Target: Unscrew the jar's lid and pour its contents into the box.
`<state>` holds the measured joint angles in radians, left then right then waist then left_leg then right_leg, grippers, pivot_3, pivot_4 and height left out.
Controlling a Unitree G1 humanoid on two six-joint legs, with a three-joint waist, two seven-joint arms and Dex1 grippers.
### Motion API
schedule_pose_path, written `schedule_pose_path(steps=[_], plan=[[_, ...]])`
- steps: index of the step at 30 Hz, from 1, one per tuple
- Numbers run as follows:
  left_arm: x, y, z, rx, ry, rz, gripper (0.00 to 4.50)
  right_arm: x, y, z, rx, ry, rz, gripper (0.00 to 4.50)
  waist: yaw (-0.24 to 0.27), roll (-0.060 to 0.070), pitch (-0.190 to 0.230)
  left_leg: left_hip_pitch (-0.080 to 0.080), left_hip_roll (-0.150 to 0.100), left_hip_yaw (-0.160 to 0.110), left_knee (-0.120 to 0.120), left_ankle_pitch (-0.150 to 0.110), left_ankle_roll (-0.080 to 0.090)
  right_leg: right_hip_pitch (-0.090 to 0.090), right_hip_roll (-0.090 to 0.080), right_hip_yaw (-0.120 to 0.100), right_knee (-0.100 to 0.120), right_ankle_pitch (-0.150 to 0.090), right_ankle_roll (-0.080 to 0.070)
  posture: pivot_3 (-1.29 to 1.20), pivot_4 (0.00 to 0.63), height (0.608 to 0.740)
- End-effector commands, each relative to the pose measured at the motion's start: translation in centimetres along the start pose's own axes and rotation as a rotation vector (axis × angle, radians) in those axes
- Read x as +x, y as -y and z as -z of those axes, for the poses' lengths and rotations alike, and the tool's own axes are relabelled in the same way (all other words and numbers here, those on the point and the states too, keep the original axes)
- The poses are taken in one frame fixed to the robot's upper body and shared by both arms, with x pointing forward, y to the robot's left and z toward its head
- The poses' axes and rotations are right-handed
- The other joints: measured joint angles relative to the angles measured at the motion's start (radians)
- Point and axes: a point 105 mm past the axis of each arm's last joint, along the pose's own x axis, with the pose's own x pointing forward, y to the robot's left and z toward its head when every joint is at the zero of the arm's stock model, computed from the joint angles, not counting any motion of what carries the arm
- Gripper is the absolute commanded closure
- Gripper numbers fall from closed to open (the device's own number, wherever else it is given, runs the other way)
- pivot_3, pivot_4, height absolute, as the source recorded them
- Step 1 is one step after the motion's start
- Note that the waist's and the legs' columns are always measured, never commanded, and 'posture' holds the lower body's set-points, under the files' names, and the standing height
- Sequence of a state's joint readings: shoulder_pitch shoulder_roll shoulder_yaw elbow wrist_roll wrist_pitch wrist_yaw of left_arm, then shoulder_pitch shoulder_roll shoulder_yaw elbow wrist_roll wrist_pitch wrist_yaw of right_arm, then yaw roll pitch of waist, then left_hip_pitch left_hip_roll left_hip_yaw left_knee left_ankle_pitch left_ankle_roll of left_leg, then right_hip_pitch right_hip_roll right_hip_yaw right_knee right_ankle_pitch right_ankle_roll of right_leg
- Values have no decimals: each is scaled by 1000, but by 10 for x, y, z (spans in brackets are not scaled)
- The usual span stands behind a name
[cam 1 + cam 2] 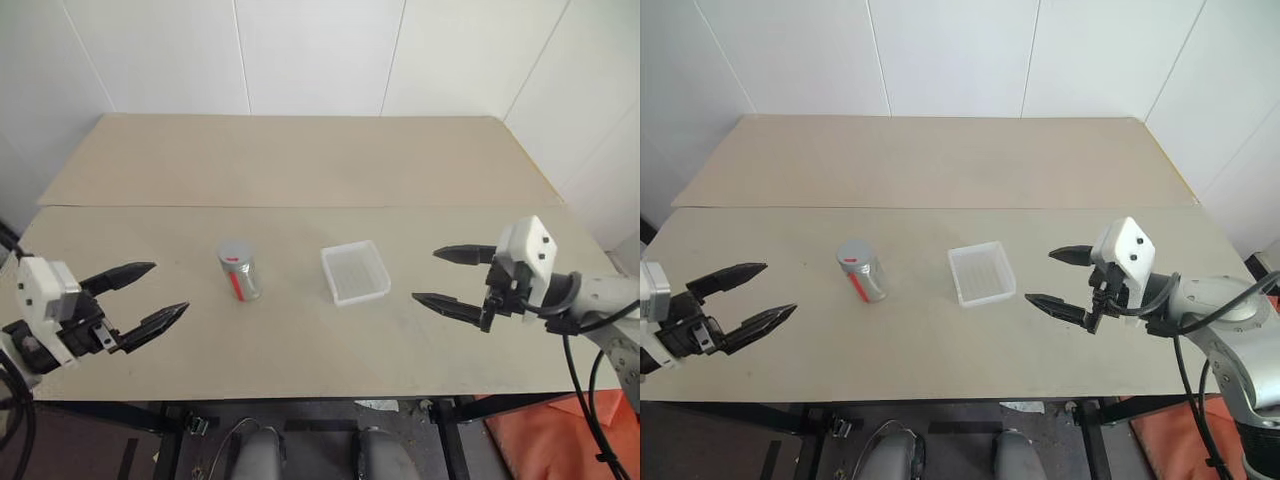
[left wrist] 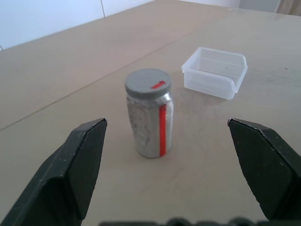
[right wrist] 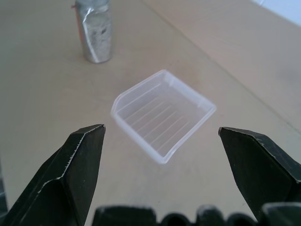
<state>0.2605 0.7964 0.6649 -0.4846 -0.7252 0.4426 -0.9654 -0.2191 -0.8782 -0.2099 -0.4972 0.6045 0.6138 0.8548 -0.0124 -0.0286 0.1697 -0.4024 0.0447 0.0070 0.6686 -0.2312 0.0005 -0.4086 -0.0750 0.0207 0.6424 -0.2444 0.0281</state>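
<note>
Two beige table tops [image 1: 300, 330] butt together along a straight seam [image 1: 300, 207] running across the scene, with white wall panels [image 1: 320, 50] rising behind the far one. On the near top stand one jar [image 1: 240, 277] and one box [image 1: 355, 272], near each other but apart, the jar on the robot's left and the box on its right, both roughly midway between the two arms. The jar stands upright with its single grey lid [image 2: 148, 84] screwed on; a small red mark shows on the lid and a red stripe runs down the jar's side. Its wall looks silvery and clouded, so the contents cannot be made out. The box sits flat, mouth up, with faint ribs on its floor and nothing visible inside. The left gripper [image 1: 140, 296] hangs over the near left part of the table, its two black fingers [image 2: 77, 162] spread wide and holding nothing; its wrist view looks straight at the jar, with the box beyond. The right gripper [image 1: 452, 278] hangs over the near right part, likewise spread wide and empty, its fingers [image 3: 77, 165] framing the box, with the jar farther off behind it. Bare table lies between each gripper and the thing it faces. An orange-red object [image 1: 540, 440] shows below the table's right edge, beside black cables [image 1: 580, 400] trailing from the right arm.
</note>
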Motion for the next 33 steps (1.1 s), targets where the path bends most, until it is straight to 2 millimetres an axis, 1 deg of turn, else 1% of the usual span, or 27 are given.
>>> schedule_pose_path(steps=[1,4,7,9,11,15,17,21,22,24,30,33], plan=[[-1,-2,-14,49,5,-33,35,5,20,-10,-31,31,121,0,-1,0,0,0,0,0,0,0,0,0,0,0,0,0,0,0,150,740],[1,-1,-12,34,6,-31,35,11,28,-4,-48,-7,163,0,-1,0,0,1,0,0,0,0,0,1,0,0,0,0,0,0,150,740],[5,5,-10,22,22,-27,35,8,25,-9,-49,20,144,0,3,0,0,-1,-1,0,-1,0,0,-1,0,0,0,0,-1,0,150,740],[10,0,-5,-5,26,-113,35,4,24,-12,-60,28,132,0,4,0,0,-3,-1,0,-1,0,0,-2,-1,0,-1,0,0,0,150,740],[16,-3,0,2,30,-195,35,3,25,-14,-70,32,123,0,3,0,0,-2,-1,0,0,0,0,-2,-1,0,-1,0,0,0,150,740],[38,13,11,-45,41,-169,35,2,18,-20,-96,41,34,0,3,0,0,0,-1,0,0,0,0,0,-1,0,0,0,-1,0,150,740],[46,16,14,-55,45,-167,35,1,17,-20,-106,34,8,0,3,0,0,0,-1,0,0,0,0,1,0,0,0,0,-1,0,150,740],[62,20,21,-86,32,-166,35,-1,16,-29,-101,54,-38,0,2,0,0,1,-1,0,0,0,0,1,0,0,0,0,-1,0,150,740],[65,21,25,-86,25,-178,35,0,16,-29,-112,43,-43,0,1,0,0,1,-1,0,0,0,0,1,0,0,0,0,-1,0,150,740],[69,20,28,-104,31,-210,35,2,17,-27,-134,18,-38,0,0,0,0,1,-1,0,0,0,0,1,0,0,0,0,-1,0,150,740],[86,13,32,-175,87,-339,35,3,16,-31,-132,37,-36,0,3,0,0,1,-2,-1,0,0,0,2,-1,0,0,0,-1,0,150,740],[98,14,34,-192,113,-399,35,4,21,-33,-138,34,3,0,4,0,0,2,-2,-1,0,0,0,3,-1,0,0,0,0,0,150,740]])
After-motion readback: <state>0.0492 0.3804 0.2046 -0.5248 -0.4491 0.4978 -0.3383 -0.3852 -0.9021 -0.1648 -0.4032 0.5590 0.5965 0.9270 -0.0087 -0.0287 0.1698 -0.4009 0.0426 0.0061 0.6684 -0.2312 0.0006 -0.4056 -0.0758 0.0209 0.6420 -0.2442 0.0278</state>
